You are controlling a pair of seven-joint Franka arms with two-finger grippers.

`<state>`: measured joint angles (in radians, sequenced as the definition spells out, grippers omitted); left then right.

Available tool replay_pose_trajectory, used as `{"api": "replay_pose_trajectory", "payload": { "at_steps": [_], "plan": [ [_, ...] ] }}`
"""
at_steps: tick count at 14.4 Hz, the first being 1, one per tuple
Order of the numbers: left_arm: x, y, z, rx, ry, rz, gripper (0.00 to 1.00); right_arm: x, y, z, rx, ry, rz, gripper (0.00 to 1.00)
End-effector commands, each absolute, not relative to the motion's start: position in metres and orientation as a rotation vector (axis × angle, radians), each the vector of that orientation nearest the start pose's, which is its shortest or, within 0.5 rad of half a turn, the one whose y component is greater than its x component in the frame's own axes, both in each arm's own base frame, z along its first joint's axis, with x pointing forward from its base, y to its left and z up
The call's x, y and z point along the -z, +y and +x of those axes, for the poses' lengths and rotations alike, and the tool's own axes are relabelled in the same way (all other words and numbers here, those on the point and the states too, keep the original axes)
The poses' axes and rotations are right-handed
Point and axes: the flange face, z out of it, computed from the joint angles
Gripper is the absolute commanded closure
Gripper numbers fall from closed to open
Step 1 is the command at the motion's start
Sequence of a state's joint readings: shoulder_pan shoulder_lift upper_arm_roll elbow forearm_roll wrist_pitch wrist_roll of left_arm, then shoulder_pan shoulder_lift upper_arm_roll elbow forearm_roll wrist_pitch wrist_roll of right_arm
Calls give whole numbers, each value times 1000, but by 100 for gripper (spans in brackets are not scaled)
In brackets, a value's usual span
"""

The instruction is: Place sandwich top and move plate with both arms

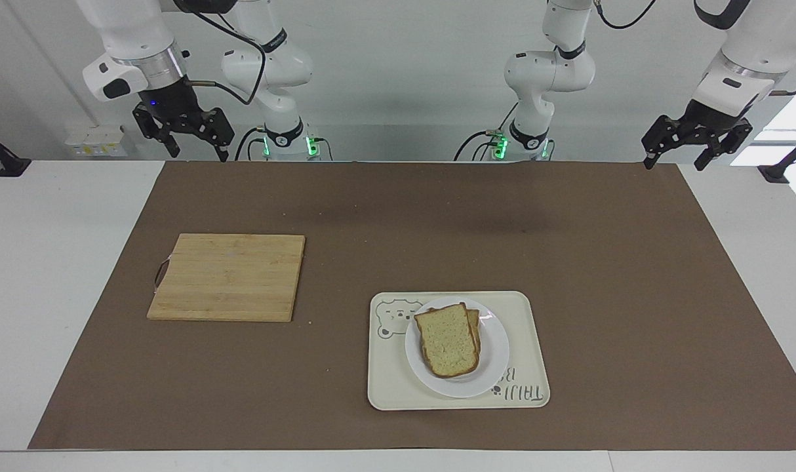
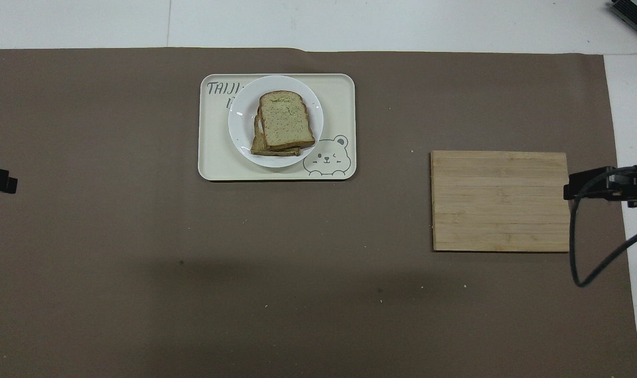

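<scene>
The sandwich top (image 1: 447, 341), a pale speckled slice with a brown crust, lies on another slice on the white plate (image 1: 495, 367). The plate stands on the cream bear tray (image 1: 391, 388). In the overhead view the sandwich top (image 2: 285, 125) covers most of the lower slice on the plate (image 2: 239, 131). My left gripper (image 1: 673, 160) is open and empty, up in the air over the middle of the mat's edge at the left arm's end. My right gripper (image 1: 199, 154) is open and empty, up in the air over the mat's edge at the right arm's end, where that arm waits.
A wooden cutting board (image 1: 227, 276) lies on the brown mat toward the right arm's end, nearer to the robots than the tray; it also shows in the overhead view (image 2: 499, 200). The tray (image 2: 339, 94) sits near the mat's edge farthest from the robots.
</scene>
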<state>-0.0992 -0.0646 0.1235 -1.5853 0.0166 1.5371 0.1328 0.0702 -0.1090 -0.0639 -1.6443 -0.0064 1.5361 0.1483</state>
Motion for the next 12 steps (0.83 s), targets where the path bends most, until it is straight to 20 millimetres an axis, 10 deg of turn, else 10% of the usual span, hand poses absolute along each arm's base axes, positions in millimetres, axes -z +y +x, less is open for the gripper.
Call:
{"api": "replay_pose_trajectory", "payload": {
  "at_steps": [1, 12],
  "plan": [
    [-649, 15, 528, 14, 102, -3118, 0, -647, -4, 512, 7, 202, -3137, 0],
    [-649, 15, 524, 10, 59, -3125, 0, -647, -4, 512, 7, 202, -3137, 0]
  ]
}}
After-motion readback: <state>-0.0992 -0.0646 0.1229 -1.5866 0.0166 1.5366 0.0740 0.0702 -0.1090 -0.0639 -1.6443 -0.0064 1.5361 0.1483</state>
